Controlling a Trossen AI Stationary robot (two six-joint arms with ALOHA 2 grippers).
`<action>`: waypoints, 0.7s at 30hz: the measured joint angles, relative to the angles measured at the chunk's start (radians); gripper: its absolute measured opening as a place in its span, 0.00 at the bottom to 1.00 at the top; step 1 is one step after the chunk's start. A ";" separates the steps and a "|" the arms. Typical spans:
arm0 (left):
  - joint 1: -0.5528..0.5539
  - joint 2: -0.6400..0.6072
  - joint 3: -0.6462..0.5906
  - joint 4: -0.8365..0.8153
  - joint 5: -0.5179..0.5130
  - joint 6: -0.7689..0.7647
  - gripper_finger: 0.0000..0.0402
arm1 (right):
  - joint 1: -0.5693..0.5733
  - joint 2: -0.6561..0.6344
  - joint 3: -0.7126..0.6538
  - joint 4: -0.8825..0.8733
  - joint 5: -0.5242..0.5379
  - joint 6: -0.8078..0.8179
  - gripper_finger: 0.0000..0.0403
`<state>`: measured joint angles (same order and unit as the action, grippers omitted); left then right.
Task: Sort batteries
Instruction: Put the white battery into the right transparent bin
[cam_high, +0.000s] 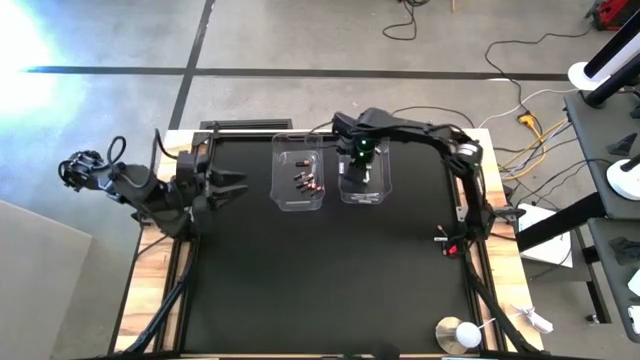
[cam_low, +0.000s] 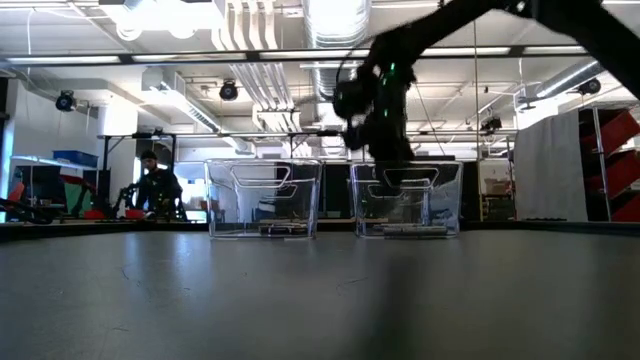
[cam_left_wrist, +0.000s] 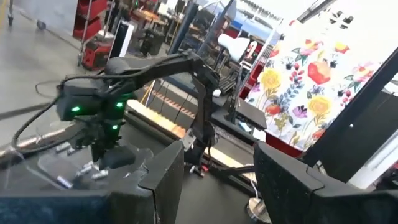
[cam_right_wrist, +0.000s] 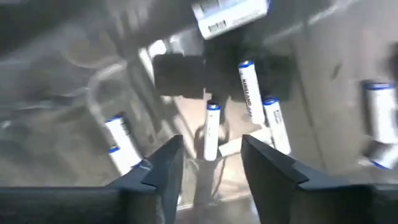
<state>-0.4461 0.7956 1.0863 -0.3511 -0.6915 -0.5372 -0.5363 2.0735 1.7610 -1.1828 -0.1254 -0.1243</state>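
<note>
Two clear tubs stand side by side at the table's far middle. The left tub (cam_high: 298, 172) holds a few dark batteries with reddish marks (cam_high: 308, 183). My right gripper (cam_high: 360, 168) points down into the right tub (cam_high: 365, 190), and its fingers (cam_right_wrist: 211, 146) are open. Several white batteries with blue ends lie on that tub's floor; one white battery (cam_right_wrist: 211, 132) shows in the gap between the fingers, touching neither. My left gripper (cam_high: 235, 185) waits open at the table's left, pointing level toward the tubs (cam_left_wrist: 217, 155).
In the low view both tubs (cam_low: 263, 198) (cam_low: 405, 198) stand on the dark mat with bare mat in front of them. A white round object (cam_high: 460, 333) lies at the near right corner. A person (cam_low: 158, 185) stands far behind the table.
</note>
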 joint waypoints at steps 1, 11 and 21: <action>0.000 0.000 0.000 0.012 0.000 0.019 0.43 | 0.009 -0.028 0.000 0.000 0.009 0.008 0.40; -0.034 -0.017 0.000 0.055 0.029 0.226 0.43 | 0.261 -0.365 -0.013 0.001 0.144 0.199 0.52; -0.075 -0.005 -0.002 0.055 0.056 0.267 0.43 | 0.723 -0.556 -0.054 -0.174 0.296 0.619 0.59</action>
<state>-0.5209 0.7903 1.0847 -0.2959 -0.6351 -0.2703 0.1869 1.5174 1.7070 -1.3567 0.1704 0.4944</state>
